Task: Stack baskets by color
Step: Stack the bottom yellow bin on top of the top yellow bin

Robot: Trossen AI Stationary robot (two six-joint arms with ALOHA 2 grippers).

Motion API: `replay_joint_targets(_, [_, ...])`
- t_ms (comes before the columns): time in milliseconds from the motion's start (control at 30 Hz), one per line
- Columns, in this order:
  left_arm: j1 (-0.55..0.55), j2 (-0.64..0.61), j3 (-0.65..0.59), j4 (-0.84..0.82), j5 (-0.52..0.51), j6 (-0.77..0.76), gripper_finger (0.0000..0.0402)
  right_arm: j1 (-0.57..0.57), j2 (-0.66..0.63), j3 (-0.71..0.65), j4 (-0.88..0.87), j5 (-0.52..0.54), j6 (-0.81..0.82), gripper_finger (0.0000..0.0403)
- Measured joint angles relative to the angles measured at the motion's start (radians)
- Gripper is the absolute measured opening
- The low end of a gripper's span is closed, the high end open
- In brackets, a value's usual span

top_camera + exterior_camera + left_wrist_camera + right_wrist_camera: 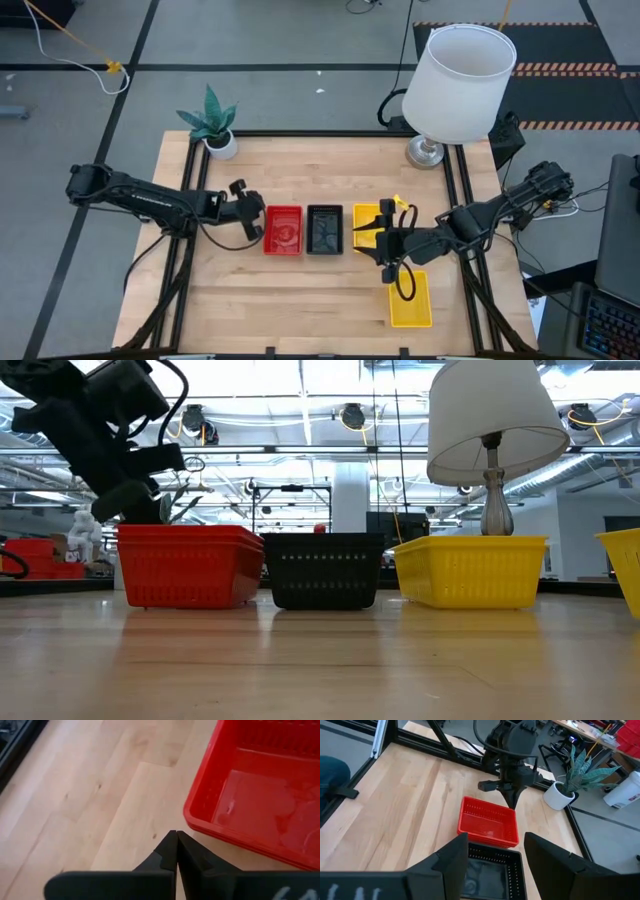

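Three stand in a row at mid-table: a red basket (282, 230) with nested rims showing (250, 785), a black basket (324, 229) and a yellow basket (366, 214). A second yellow basket (410, 298) lies alone near the front right. My left gripper (176, 836) is shut, its tips just off the red basket's left corner and above the wood (512, 800). My right gripper (495, 851) hovers open above the yellow basket in the row, with nothing between its fingers.
A white-shaded lamp (455, 85) stands at the table's far right corner and a potted plant (212, 125) at the far left. A black frame (330, 133) borders the wood. Bare wood lies at the near left (230, 310).
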Motion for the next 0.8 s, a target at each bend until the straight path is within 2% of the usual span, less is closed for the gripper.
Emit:
replay_joint_targets(133, [0.0,-0.001,0.025,-0.036,-0.022,-0.014,0.0004,0.0,0.0,0.0,-0.024,-0.001,0.019,0.019])
replay_joint_targets(300, [-0.006,-0.001,0.152,-0.221,-0.024,-0.058,0.0013,0.012,0.0,0.0,-0.078,-0.001,0.111,0.0189])
replay_joint_targets(433, [-0.041,-0.002,0.253,-0.323,-0.024,-0.071,0.0004,0.057,0.0,0.0,-0.13,-0.001,0.208,0.0189])
replay_joint_targets(633, [-0.109,-0.002,0.341,-0.354,-0.024,-0.013,0.0014,0.166,0.0,0.0,-0.258,-0.01,0.455,0.0189])
replay_joint_targets(800, [-0.145,-0.002,0.395,-0.376,-0.024,0.018,0.0008,0.25,0.022,0.001,-0.398,-0.125,0.74,0.0189])
